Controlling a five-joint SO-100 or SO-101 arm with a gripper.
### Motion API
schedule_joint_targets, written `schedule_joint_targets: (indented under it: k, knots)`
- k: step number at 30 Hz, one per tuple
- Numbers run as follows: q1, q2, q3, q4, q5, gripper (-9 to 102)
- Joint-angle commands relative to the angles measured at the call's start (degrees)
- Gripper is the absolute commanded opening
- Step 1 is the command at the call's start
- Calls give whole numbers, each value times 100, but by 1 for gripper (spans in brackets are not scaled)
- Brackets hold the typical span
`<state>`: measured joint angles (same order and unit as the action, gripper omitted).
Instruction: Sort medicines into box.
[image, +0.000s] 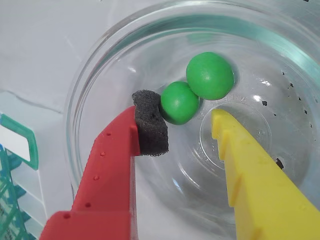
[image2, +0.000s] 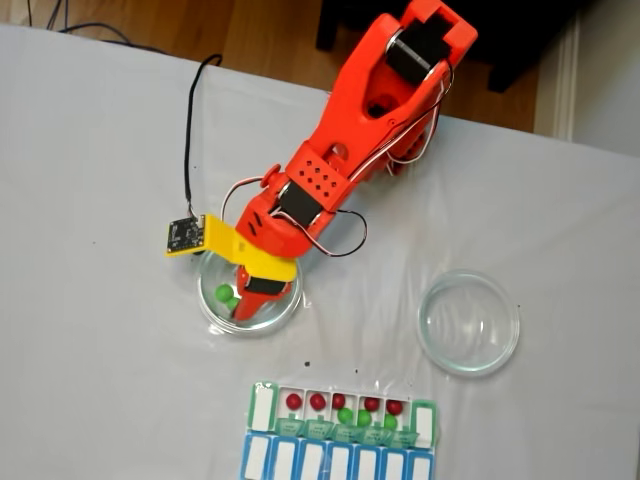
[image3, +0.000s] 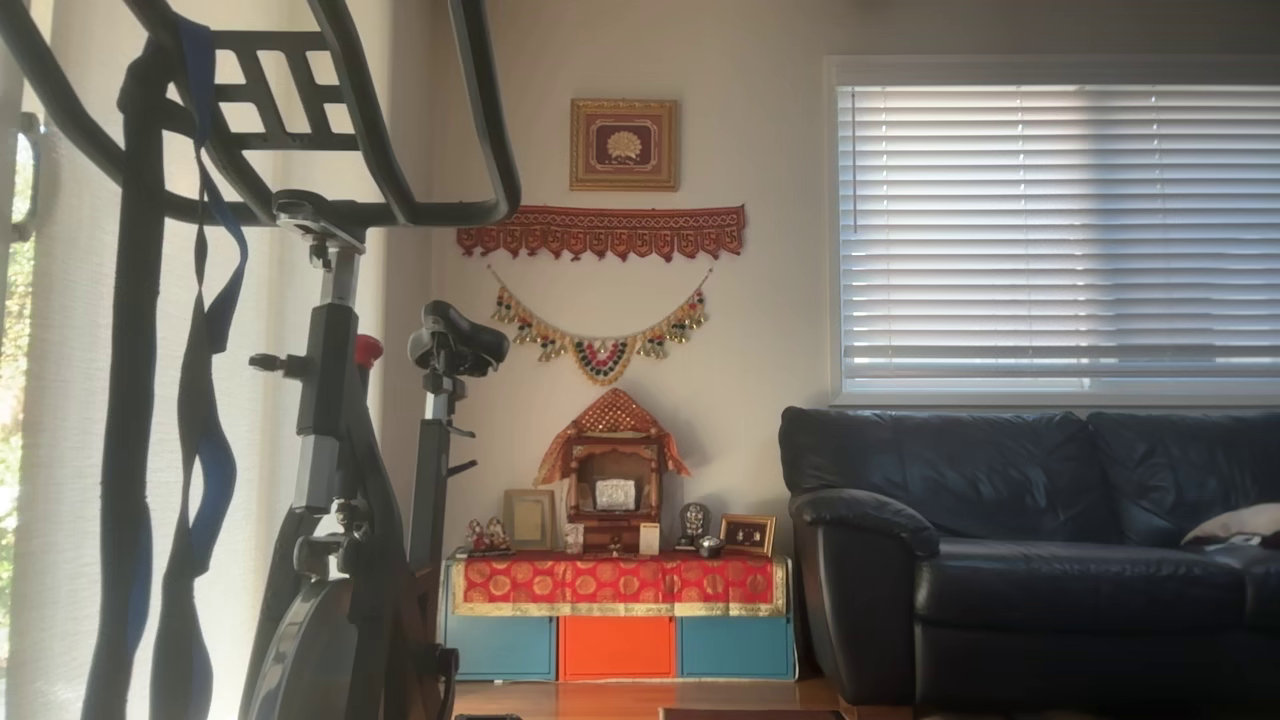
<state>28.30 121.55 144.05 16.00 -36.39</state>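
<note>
Two green medicines (image: 179, 102) (image: 210, 75) lie touching in a clear glass dish (image: 85, 75). My gripper (image: 183, 123) is open inside the dish. Its red finger's black foam pad (image: 149, 129) touches the nearer ball on the left, and the yellow finger (image: 235, 150) stands apart on the right. In the fixed view the gripper (image2: 246, 300) is down in the left dish (image2: 285, 312), with the green balls (image2: 226, 295) at its left. The box (image2: 262, 408) lies below, its green-lidded row open, with dark red balls (image2: 317, 401) and green balls (image2: 345, 415) in several compartments. A corner of the box (image: 20, 142) shows in the wrist view.
An empty glass dish (image2: 468, 322) sits to the right on the white table (image2: 100, 350). The orange arm (image2: 350, 140) reaches in from the top, with a small circuit board (image2: 186, 235) and cable beside it. The other view shows a room with an exercise bike (image3: 330, 400) and a sofa (image3: 1030, 540).
</note>
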Motion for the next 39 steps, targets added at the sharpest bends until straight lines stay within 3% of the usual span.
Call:
schedule_joint_targets:
  k: [1, 24, 31, 39]
  knots:
    - [0, 545, -53, -167, -62, 16]
    - [-18, 431, 97, -580, -141, 10]
    - [-35, 352, -105, 132, -308, 14]
    - [-9, 378, -105, 123, -255, 14]
